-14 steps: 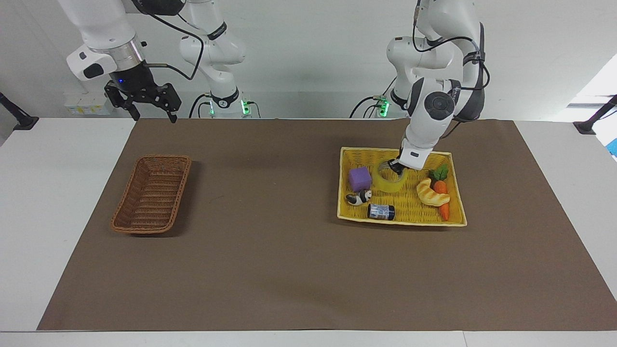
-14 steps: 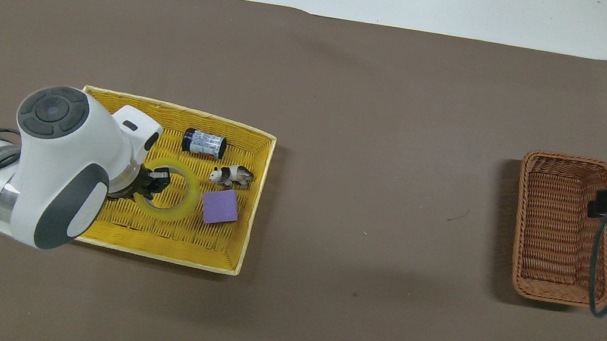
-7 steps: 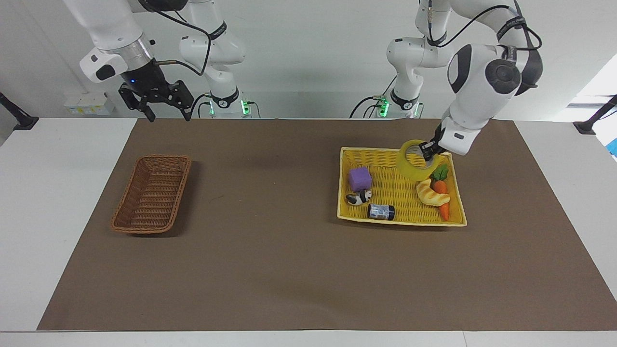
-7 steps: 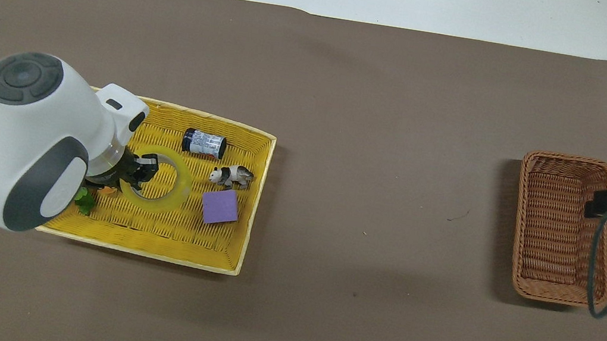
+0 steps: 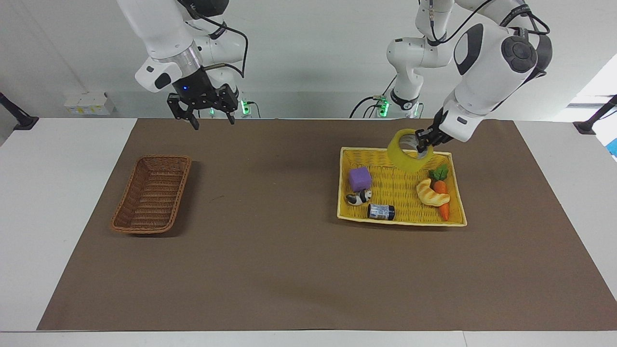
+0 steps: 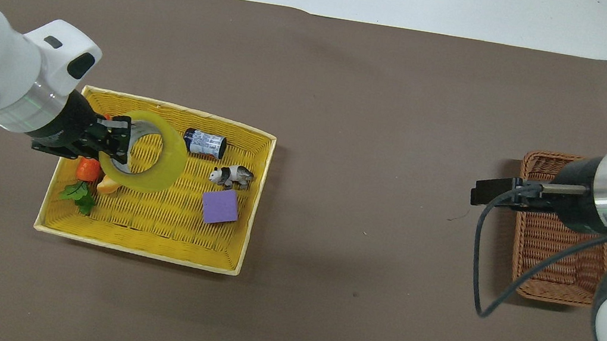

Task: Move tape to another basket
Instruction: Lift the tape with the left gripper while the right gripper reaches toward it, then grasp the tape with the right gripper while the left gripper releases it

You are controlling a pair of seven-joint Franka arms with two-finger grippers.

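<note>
The tape (image 5: 399, 156), a yellowish ring with a pale core, hangs tilted in my left gripper (image 5: 422, 143), which is shut on its rim. It is lifted over the yellow basket (image 5: 400, 221), above about its middle. In the overhead view the tape (image 6: 169, 162) and left gripper (image 6: 119, 137) cover the croissant's part of that basket (image 6: 147, 252). The brown wicker basket (image 5: 152, 193) lies empty toward the right arm's end, also seen in the overhead view (image 6: 563, 281). My right gripper (image 5: 207, 118) is open and empty, raised in the air.
In the yellow basket lie a purple cube (image 5: 360, 179), a panda figure (image 5: 358, 197), a dark jar (image 5: 381, 211), a croissant (image 5: 432, 193) and a carrot (image 5: 444, 209). A brown mat (image 5: 289, 265) covers the table. The right arm's cable (image 6: 479, 281) hangs beside the wicker basket.
My left gripper has lifted the tape out of the yellow basket and raised it. My right arm has swung from the table's end toward the middle, still open.
</note>
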